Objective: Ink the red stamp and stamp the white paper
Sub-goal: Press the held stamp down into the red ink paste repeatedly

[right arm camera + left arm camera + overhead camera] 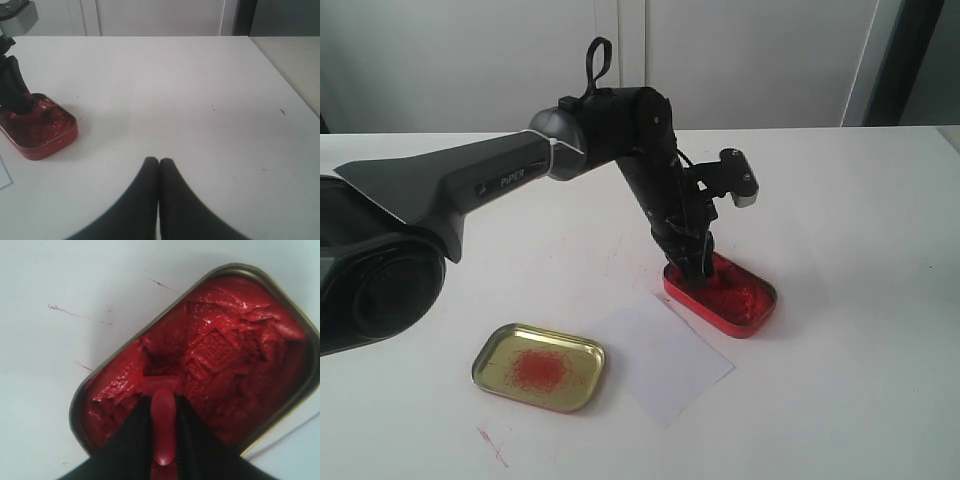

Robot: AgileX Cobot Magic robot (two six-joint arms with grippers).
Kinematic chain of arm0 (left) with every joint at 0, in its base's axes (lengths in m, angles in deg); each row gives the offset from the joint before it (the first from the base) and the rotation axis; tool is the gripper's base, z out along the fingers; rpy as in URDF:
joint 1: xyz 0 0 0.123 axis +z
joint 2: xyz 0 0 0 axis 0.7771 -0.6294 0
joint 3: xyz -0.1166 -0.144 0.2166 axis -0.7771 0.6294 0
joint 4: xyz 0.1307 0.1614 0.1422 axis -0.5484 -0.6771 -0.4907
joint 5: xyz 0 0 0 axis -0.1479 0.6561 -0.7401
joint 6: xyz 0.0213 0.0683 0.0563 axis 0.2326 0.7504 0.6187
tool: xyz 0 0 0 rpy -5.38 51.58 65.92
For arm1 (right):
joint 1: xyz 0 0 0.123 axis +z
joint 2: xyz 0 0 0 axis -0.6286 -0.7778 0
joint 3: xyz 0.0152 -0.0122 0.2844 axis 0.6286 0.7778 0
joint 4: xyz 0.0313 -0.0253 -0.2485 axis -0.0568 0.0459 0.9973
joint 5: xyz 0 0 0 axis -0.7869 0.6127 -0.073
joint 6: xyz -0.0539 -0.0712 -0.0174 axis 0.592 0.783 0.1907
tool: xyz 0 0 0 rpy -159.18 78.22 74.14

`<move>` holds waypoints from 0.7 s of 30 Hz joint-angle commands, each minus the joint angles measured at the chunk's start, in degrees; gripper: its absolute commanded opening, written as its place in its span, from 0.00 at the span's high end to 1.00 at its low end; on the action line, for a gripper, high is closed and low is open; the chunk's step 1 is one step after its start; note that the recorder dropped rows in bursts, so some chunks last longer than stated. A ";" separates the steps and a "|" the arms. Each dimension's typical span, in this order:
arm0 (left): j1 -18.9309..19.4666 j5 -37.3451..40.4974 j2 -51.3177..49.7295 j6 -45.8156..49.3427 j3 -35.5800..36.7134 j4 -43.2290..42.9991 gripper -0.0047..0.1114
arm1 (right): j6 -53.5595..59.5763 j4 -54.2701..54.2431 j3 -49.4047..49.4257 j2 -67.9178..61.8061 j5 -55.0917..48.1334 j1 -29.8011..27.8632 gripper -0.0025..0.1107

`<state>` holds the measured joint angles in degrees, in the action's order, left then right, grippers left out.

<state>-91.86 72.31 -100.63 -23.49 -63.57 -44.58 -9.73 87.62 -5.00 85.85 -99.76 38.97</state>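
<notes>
My left gripper (163, 402) (694, 266) is shut on the red stamp (163, 427), holding it by its knob handle. The stamp's base presses into the red ink paste of the red tin (235, 355) (725, 295) (37, 129). In the exterior view the stamp itself is hidden behind the fingers. The white paper (668, 358) lies flat on the table just left of the tin; I see no imprint on it. Its corner shows in the right wrist view (4, 176). My right gripper (159, 161) is shut with nothing in it, over bare table well away from the tin.
The gold tin lid (539, 366) with a red smudge lies left of the paper. Faint red marks streak the white table (840, 200) near the front edge (492, 445). The left arm (470, 185) reaches across from the left.
</notes>
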 commanded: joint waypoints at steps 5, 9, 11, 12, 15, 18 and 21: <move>-0.47 5.71 -0.63 -0.51 1.53 -4.34 0.96 | -1.33 -0.08 0.32 0.28 0.79 0.06 0.98; -0.47 5.71 1.07 -0.51 1.53 -4.45 0.96 | -1.33 -0.08 0.32 0.28 0.79 0.06 0.98; -0.47 5.71 1.84 -0.51 1.53 -4.57 0.96 | -1.33 -0.08 0.32 0.28 0.79 0.06 0.98; -0.47 5.82 2.36 -0.51 1.53 -4.57 0.96 | -1.33 -0.08 0.32 0.28 0.79 0.06 0.98; -0.47 5.82 3.07 -0.51 1.53 -4.70 0.96 | -1.43 -0.08 0.32 0.28 0.79 0.06 0.98; -0.47 5.01 4.39 -0.51 1.53 -5.32 0.96 | -1.43 -0.08 0.32 0.28 0.79 0.06 0.98; -0.47 3.24 5.32 -0.51 1.53 -5.32 0.96 | -1.43 -0.08 0.32 0.28 0.79 0.06 0.98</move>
<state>-92.32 75.26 -96.62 -23.62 -62.22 -49.86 -10.96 87.62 -5.00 85.85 -99.76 38.97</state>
